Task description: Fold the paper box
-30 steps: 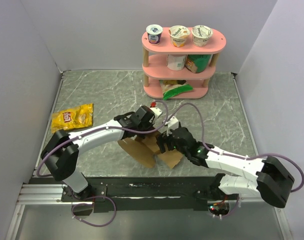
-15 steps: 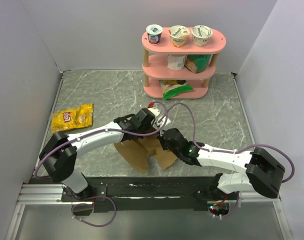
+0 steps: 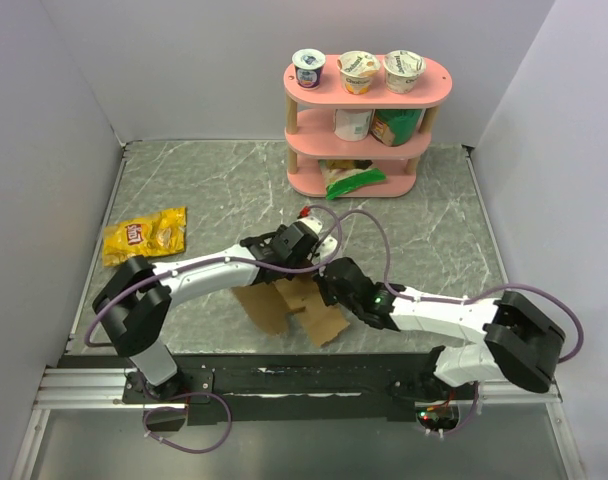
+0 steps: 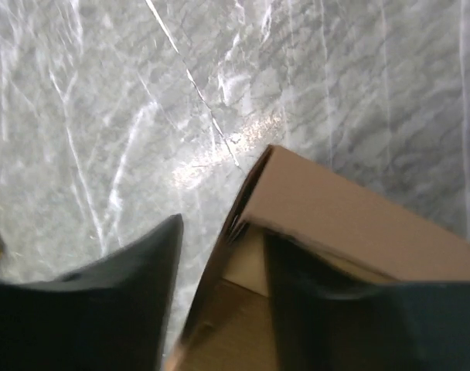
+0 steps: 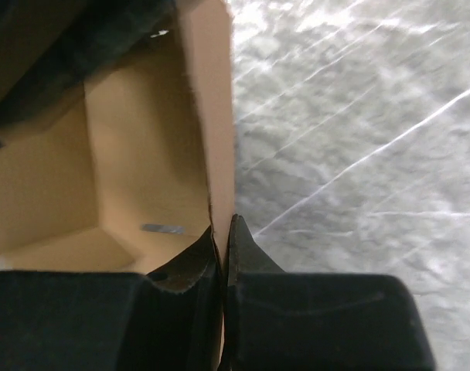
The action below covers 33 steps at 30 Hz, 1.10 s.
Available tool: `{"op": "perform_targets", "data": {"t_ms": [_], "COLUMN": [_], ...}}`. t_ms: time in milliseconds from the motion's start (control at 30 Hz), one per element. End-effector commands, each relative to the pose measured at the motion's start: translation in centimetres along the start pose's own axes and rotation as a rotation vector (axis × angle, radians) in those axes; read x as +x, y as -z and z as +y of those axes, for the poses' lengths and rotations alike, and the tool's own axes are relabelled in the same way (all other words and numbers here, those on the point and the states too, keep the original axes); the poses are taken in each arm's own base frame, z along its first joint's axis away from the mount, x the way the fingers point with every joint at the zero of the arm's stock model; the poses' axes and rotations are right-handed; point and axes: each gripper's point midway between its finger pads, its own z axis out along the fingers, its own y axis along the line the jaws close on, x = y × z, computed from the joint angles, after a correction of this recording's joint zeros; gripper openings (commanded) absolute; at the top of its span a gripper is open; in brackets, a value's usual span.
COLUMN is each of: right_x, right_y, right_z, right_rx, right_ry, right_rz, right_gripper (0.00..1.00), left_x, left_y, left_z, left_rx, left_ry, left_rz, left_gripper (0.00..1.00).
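The right hand [image 5: 222, 241] is pinching one upright wall of the box [image 5: 134, 178]. Its two fingers [image 5: 185, 267] are pressed tight on the thin cardboard edge, one on the inside of the box and one on the outside, over the grey marbled worktop [image 5: 359, 116]. The inside of the box is showing as a pale brown corner with the floor and two walls meeting.

The left hand [image 4: 223, 232] is standing partly open astride another bit of the box [image 4: 351, 224]. A cardboard edge is running up between its fingers [image 4: 134, 301]. One finger is hanging clear of the card over bare worktop [image 4: 103, 116], and the other is sitting close against the box's side. I cannot tell whether that one is touching.

From above, the box [image 3: 299, 310] is lying on the near middle of the worktop [image 3: 204, 180], half formed, with brown flaps showing toward the near edge. The left hand [image 3: 306, 262] is reaching in from the left and the right hand [image 3: 334, 283] from the right, the two coming together just beside each other at the box's far side.

A yellow bag [image 3: 144, 235] is lying well apart on the left. A pink shelf [image 3: 364, 110] is standing at the far side, carrying three cups [image 3: 357, 70] on its top tier and more packs below.
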Motion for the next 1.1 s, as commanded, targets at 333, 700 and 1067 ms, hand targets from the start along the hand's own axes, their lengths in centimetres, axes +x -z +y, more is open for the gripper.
{"op": "perform_targets", "data": {"t_ms": [333, 700, 1067], "right_x": [-1.8, -2.1, -6.5], "right_y": [-1.5, -3.2, -3.1], "right_z": [-0.5, -2.0, -1.6], "right_rx": [0.060, 0.022, 0.007], "right_ry": [-0.058, 0.045, 0.109], "right_rz": [-0.021, -0.044, -0.079], "right_gripper": [0.06, 0.17, 0.99], "left_x": [1.0, -1.8, -4.8], "left_y": [1.0, 4.6, 2.1], "left_z": [0.4, 3.7, 8.6], "left_rx": [0.061, 0.217, 0.189], "left_ry": [0.108, 0.319, 0.490], "left_rz": [0.060, 0.002, -0.096], "left_gripper": [0.97, 0.99, 0.99]}}
